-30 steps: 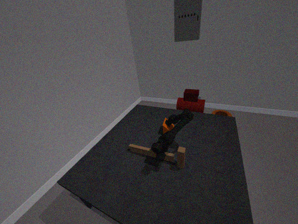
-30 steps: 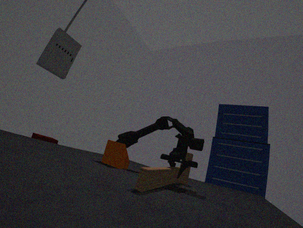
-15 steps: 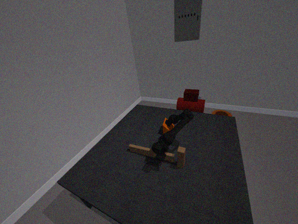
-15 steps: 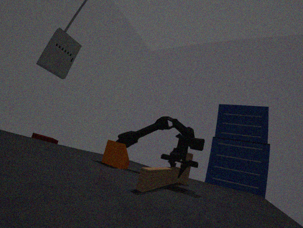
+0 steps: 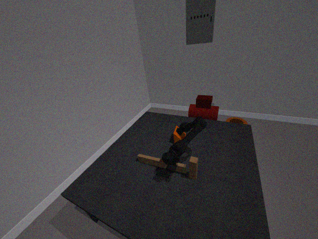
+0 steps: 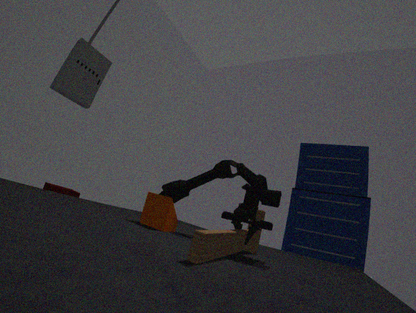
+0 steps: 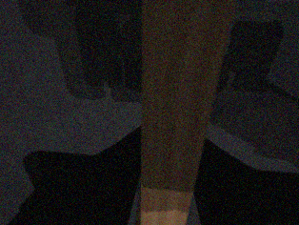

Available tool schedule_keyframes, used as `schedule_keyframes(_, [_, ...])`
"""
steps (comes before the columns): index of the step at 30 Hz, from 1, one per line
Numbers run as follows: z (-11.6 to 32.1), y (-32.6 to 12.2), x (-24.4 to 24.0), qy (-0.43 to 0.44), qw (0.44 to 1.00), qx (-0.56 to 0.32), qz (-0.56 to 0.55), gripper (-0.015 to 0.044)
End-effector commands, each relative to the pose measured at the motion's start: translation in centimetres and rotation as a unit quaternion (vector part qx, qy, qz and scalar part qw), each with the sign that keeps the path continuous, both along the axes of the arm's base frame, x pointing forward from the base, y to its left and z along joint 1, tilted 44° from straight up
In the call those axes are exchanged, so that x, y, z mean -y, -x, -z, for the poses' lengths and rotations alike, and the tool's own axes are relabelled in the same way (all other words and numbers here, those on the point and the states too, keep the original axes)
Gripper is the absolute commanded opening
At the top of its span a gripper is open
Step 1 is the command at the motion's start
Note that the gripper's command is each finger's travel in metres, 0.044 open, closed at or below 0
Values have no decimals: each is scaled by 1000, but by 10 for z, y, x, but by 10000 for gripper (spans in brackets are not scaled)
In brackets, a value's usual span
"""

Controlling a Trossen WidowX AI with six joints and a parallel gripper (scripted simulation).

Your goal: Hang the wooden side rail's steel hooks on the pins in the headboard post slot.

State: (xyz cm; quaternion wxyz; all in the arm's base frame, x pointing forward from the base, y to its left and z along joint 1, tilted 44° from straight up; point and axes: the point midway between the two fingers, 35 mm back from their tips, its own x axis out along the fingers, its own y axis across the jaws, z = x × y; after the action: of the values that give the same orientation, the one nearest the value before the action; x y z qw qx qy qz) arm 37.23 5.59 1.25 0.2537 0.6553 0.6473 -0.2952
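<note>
The wooden side rail (image 5: 149, 160) (image 6: 213, 247) (image 7: 178, 86) stands on edge in the grip. Its far end is at or very near the table top; the other end points at the headboard post (image 5: 193, 168) (image 6: 261, 215). In the top view a narrow dark gap shows between that end and the upright post. My gripper (image 5: 171, 166) (image 6: 243, 235) (image 7: 166, 128) is shut on the rail from above, nearer the post end than the far end. The hooks, the slot and the pins are not visible in any view, so whether they touch cannot be told.
An orange block (image 5: 176, 135) (image 6: 157, 212) stands near the arm's base. A red cylinder (image 5: 203, 112) with a dark red box (image 5: 204, 101) is beyond the table's back edge, beside an orange round thing (image 5: 236, 120). Blue panels (image 6: 326, 218) stand behind the post in the exterior view.
</note>
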Motion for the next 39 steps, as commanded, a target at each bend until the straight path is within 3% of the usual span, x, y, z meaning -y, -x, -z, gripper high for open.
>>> schedule_keyframes(1, [-3,-5,3,2,1000,8,3,0])
schedule_keyframes(39, [-7,-3,0,2,1000,8,3,0])
